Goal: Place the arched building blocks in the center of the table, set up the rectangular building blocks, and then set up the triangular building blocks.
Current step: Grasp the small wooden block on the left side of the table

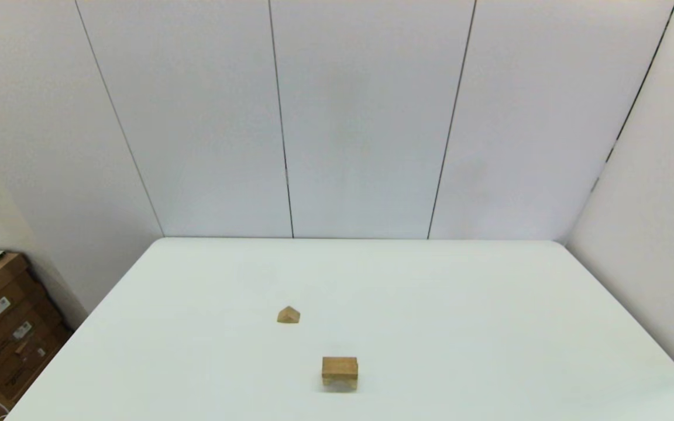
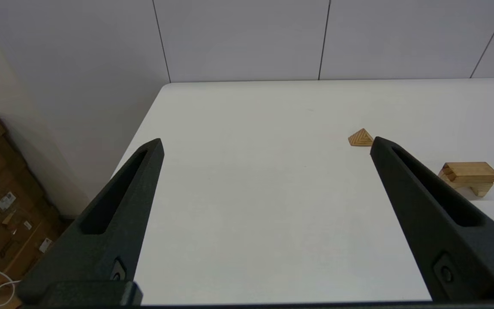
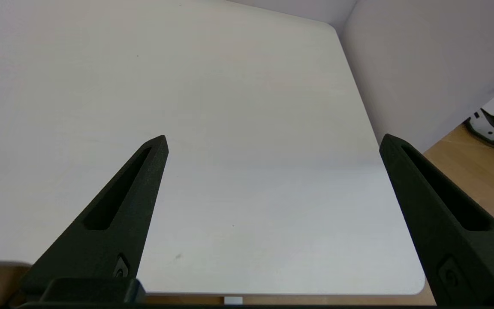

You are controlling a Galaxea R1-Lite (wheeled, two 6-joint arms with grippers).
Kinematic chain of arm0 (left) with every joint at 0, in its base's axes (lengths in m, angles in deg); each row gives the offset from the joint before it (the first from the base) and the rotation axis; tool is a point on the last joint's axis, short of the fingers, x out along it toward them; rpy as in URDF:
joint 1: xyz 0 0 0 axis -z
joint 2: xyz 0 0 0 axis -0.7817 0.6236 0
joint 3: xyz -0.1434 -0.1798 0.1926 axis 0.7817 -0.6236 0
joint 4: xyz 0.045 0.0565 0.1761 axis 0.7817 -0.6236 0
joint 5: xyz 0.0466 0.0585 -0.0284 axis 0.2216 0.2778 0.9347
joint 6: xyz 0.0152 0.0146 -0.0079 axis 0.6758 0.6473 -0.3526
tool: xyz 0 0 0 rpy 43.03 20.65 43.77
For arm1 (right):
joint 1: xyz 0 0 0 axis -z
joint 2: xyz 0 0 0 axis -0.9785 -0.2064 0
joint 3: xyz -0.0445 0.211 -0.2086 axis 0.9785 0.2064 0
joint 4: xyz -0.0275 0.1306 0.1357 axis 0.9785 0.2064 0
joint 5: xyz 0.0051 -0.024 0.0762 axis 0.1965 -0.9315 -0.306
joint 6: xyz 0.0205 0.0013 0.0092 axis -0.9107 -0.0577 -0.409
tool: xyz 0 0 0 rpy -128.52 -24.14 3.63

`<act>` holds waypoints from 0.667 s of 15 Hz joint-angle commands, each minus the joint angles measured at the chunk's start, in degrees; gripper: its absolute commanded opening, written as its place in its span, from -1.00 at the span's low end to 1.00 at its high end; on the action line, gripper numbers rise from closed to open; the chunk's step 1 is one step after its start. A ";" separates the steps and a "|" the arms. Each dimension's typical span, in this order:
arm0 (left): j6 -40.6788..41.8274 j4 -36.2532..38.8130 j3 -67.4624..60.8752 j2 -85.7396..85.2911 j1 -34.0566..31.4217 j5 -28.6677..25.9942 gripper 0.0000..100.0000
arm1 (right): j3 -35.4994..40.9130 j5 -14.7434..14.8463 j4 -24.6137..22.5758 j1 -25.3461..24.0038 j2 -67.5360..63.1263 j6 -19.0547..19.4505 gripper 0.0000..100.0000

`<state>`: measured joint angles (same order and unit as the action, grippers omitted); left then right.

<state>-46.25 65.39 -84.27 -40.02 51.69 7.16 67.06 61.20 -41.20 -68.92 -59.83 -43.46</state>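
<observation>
The arched block [image 1: 340, 383] stands on the white table [image 1: 489, 321] near its middle front, and the rectangular slab [image 1: 340, 366] lies flat on top of it. In the left wrist view the slab [image 2: 470, 171] covers the arched block [image 2: 481, 190], whose leg shows beneath. The small triangular block [image 1: 288, 316] rests alone on the table, farther back and to the left, also seen as the triangular block [image 2: 360, 138]. My left gripper [image 2: 267, 140] hangs open over the table's near left part. My right gripper [image 3: 273, 137] hangs open over the near right part. Neither holds anything, and both are outside the head view.
Grey wall panels close off the table's far side and right side. Stacked cardboard boxes [image 1: 3, 327] stand on the floor beyond the left edge. The table's rounded near right corner [image 3: 416, 285] borders wooden floor [image 3: 465, 163].
</observation>
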 commanded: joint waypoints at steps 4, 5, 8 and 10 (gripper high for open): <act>-0.02 0.02 0.00 0.07 0.00 0.00 1.00 | 0.14 -0.16 -0.05 -4.33 -0.47 0.38 1.00; -0.02 0.02 0.00 0.07 0.00 0.00 1.00 | 0.14 -0.16 -0.05 -4.33 -0.47 0.29 1.00; -0.02 0.02 0.00 0.07 0.00 0.00 1.00 | 0.14 -0.08 -0.05 -6.71 0.05 0.20 1.00; -0.02 0.02 0.00 0.07 0.00 0.00 1.00 | 0.22 -0.16 -0.05 -9.52 3.66 0.38 1.00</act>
<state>-46.25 65.41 -84.27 -40.02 51.69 7.16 67.11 61.14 -41.18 -76.94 -58.84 -43.31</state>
